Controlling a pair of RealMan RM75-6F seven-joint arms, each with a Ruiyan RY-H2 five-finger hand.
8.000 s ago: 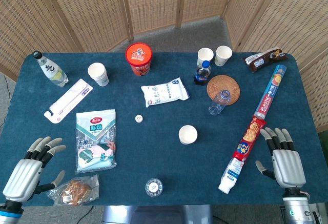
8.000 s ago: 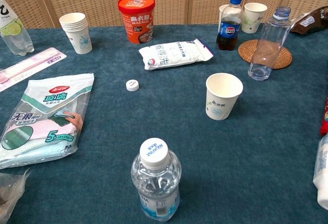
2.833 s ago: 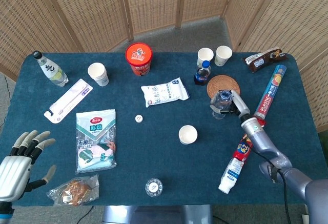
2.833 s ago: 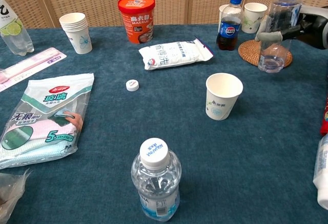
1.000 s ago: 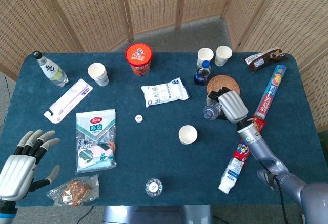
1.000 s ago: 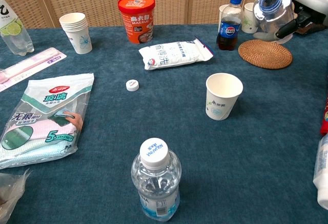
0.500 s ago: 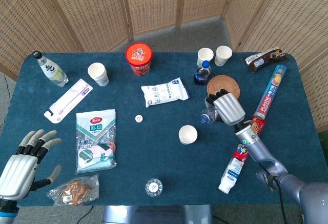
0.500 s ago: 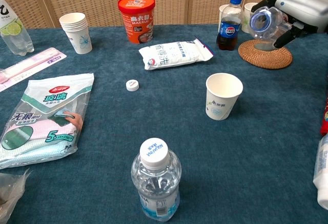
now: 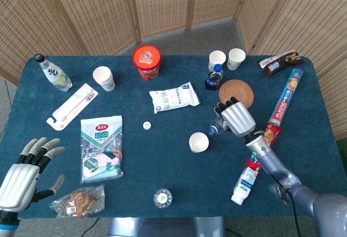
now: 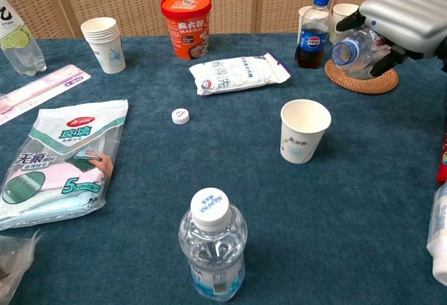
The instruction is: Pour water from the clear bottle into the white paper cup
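Note:
My right hand (image 9: 236,119) (image 10: 404,19) grips the clear uncapped bottle (image 9: 216,125) (image 10: 355,49) and holds it in the air, tipped over with its mouth pointing left and down. The mouth hangs a little right of and above the white paper cup (image 9: 198,142) (image 10: 304,131), which stands upright on the blue cloth. No water stream shows. A white bottle cap (image 9: 146,125) (image 10: 181,115) lies further left. My left hand (image 9: 24,174) hovers open over the near left corner of the table, holding nothing.
A woven coaster (image 9: 236,92), a Pepsi bottle (image 9: 214,77) and two paper cups (image 9: 226,59) stand behind the right hand. A capped water bottle (image 10: 211,245) stands near the front edge. Snack tubes (image 9: 267,139) lie to the right, a tissue pack (image 9: 174,97) and a cloth pack (image 9: 101,147) to the left.
My right hand has lifted the bottle from beside the coaster and carried it leftward toward the cup, tipping it onto its side. The left hand has stayed put.

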